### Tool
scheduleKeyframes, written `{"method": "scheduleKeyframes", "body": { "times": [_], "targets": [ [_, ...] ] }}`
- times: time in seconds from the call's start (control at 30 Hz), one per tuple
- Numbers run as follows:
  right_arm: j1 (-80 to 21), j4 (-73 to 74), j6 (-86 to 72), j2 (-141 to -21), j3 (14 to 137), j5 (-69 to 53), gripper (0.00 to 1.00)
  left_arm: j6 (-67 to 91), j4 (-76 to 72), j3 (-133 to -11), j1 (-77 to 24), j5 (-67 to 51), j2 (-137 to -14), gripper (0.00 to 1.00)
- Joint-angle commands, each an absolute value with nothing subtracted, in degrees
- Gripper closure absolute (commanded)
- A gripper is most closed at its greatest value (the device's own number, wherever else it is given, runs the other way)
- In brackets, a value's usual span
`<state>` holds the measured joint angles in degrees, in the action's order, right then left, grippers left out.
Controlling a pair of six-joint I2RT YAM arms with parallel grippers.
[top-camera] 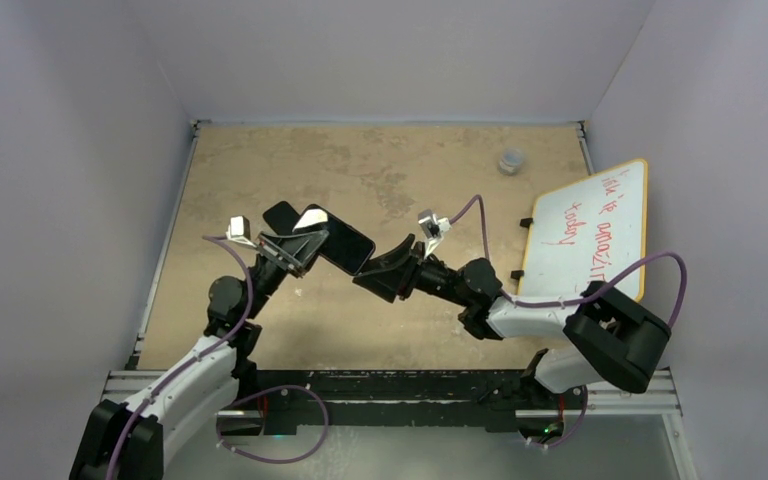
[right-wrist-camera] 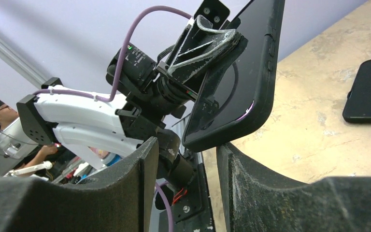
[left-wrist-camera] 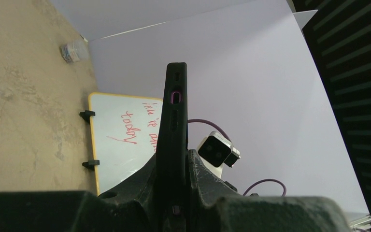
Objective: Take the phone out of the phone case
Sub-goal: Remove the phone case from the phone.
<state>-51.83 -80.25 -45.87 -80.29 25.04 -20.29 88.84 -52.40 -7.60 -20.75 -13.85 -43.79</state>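
Note:
My left gripper [top-camera: 295,245] is shut on the black phone case [top-camera: 345,245] and holds it up off the table. In the left wrist view the case [left-wrist-camera: 174,96] stands edge-on between the fingers [left-wrist-camera: 198,169], with purple showing through a side cutout. In the right wrist view the case [right-wrist-camera: 258,72] has a glossy dark face inside its rim, which looks like the phone [right-wrist-camera: 229,87]. A thin purple line shows at the lower corner. My right gripper [right-wrist-camera: 187,145] is open, and the case's lower corner hangs just above the gap between its pads. It sits at the case's right end [top-camera: 372,272].
A flat black slab [top-camera: 280,215] lies on the tan table behind the held case, and the right wrist view shows it at the right edge [right-wrist-camera: 369,92]. A yellow-framed whiteboard [top-camera: 590,235] with red writing leans at the right. A small clear cup [top-camera: 510,160] stands at the back.

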Motion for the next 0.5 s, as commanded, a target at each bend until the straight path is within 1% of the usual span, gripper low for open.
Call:
{"method": "scheduleKeyframes", "body": {
  "times": [0.0,0.27,0.47],
  "targets": [
    [-52.83,-84.26,-46.39,-79.75,26.79,-18.81,0.50,88.37,-54.76,-9.58,-21.01,-12.48,-42.51,1.00],
    [-53.11,-84.03,-45.34,-81.32,27.92,-17.07,0.54,89.10,-55.79,-9.22,-21.01,-12.91,-42.71,1.00],
    [-53.54,-83.46,-45.57,-82.68,29.42,-17.57,0.55,90.15,-58.04,-8.06,-20.98,-11.78,-42.44,1.00]
  ]
}}
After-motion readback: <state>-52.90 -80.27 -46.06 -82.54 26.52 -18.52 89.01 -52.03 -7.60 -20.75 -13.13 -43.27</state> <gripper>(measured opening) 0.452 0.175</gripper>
